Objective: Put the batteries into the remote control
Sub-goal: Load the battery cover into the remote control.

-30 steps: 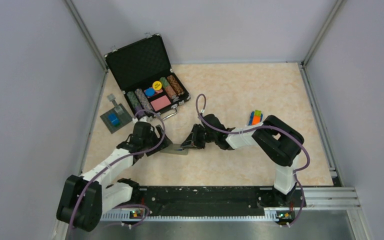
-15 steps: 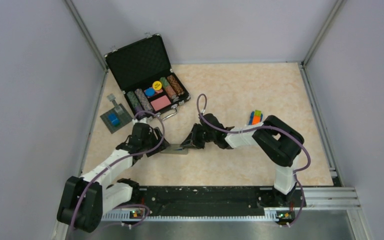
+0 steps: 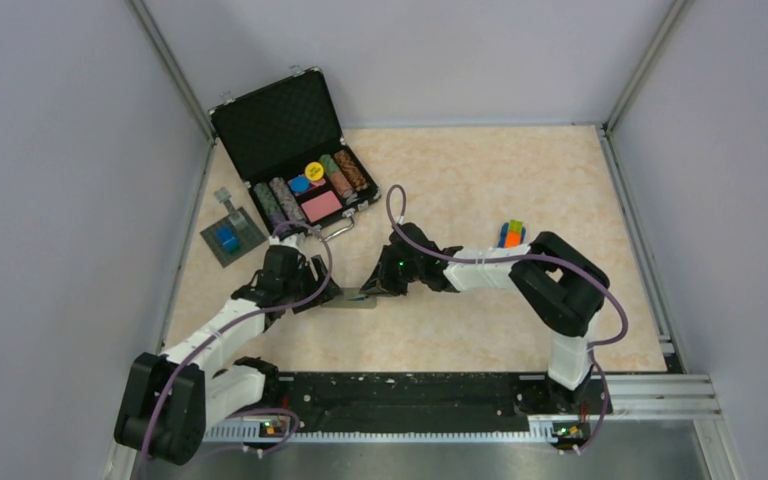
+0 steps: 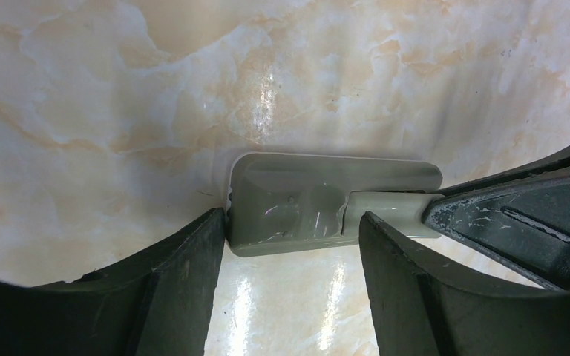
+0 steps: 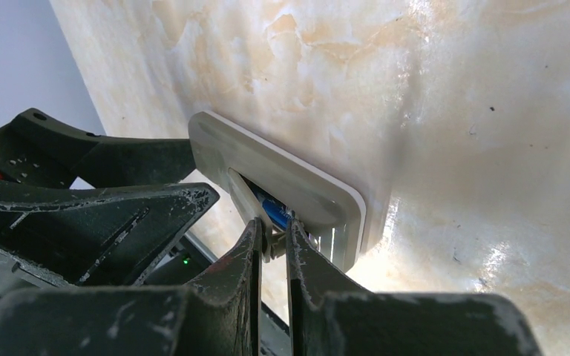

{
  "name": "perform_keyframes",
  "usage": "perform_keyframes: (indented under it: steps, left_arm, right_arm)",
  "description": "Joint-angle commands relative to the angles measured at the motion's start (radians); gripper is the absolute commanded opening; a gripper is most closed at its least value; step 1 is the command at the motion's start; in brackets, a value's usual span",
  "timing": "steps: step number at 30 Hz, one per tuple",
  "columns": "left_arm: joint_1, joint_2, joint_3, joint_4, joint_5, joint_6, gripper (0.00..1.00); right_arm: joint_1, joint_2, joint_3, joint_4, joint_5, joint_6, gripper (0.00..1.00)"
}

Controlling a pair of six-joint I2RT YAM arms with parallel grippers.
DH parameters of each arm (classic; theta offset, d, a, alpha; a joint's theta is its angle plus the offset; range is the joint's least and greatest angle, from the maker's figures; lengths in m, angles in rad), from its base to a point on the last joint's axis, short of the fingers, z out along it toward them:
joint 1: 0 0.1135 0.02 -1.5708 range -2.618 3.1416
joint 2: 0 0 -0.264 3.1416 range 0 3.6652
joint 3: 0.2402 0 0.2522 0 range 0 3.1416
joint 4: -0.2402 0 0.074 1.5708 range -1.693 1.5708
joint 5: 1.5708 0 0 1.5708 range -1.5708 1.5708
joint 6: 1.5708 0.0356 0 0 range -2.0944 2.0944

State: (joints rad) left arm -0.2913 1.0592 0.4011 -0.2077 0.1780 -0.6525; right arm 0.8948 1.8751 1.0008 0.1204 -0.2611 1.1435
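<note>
No writing can be read in any view. The back of the remote control (image 4: 289,211) (greyish, glossy) shows no legible mark.

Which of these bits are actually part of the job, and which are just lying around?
Part of the job:
remote control, face down
battery cover, pinched by the right gripper
blue battery in its compartment
left gripper, open at the remote's end

Just lying about:
open case of poker chips
grey plate with blue block
coloured block toy

Left gripper (image 4: 293,222) wide — right gripper (image 5: 272,231) pinched
</note>
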Motion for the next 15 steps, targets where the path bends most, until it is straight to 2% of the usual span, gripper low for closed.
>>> perform_keyframes:
  steps: [1,15]
  left_arm:
    - [-0.018,0.029,-0.002,0.041,0.182,-0.019,0.70]
    - [-0.019,0.038,-0.002,0.025,0.166,-0.009,0.71]
  right_arm:
    - [0.064,0.043,0.007,-0.132,0.059,-0.049,0.05]
    - [0.083,-0.004,0.063,-0.250,0.106,-0.097,0.13]
